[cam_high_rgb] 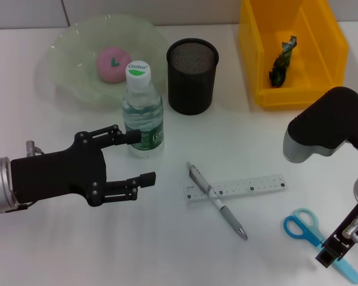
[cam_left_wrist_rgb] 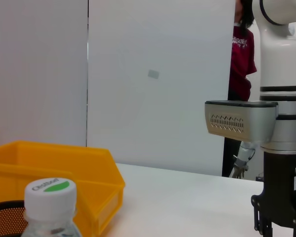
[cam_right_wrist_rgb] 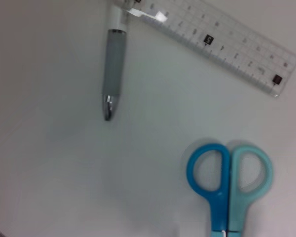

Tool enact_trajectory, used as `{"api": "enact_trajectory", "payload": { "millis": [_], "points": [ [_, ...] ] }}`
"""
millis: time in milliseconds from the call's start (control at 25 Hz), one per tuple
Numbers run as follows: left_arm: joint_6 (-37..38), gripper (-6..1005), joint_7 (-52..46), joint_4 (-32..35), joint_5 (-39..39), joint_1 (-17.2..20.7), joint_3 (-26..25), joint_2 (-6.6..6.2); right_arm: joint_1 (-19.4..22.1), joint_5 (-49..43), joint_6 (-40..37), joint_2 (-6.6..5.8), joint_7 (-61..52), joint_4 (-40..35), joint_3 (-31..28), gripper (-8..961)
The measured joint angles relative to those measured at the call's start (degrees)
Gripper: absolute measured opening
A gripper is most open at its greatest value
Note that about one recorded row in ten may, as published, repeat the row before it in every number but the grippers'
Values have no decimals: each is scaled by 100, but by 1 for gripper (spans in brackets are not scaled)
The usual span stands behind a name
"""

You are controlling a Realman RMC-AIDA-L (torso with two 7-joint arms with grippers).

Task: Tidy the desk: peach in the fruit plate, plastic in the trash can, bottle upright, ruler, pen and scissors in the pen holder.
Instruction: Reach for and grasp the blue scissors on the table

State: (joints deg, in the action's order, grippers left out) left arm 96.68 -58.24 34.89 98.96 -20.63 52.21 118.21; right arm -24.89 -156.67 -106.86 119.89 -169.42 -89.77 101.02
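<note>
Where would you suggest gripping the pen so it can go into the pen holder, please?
Probably the grey grip section of the pen, from straight above, fingers across its width. It lies flat, crossing the ruler near its upper end; the lower part is bare table.

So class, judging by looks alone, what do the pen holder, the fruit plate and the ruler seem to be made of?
Pen holder: probably black metal mesh, matte; fine perforations show. Fruit plate: translucent pale green, wavy rim; glass or plastic. Ruler: clear glossy plastic; the table shows through it.
</note>
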Motion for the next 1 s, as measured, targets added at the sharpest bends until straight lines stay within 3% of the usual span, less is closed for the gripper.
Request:
{"api": "enact_trajectory", "payload": {
  "millis": [1000],
  "points": [
    [6,800,44,0,0,-2,-62,9,-5,-34,278,0,1,160,227,545]
  ]
}}
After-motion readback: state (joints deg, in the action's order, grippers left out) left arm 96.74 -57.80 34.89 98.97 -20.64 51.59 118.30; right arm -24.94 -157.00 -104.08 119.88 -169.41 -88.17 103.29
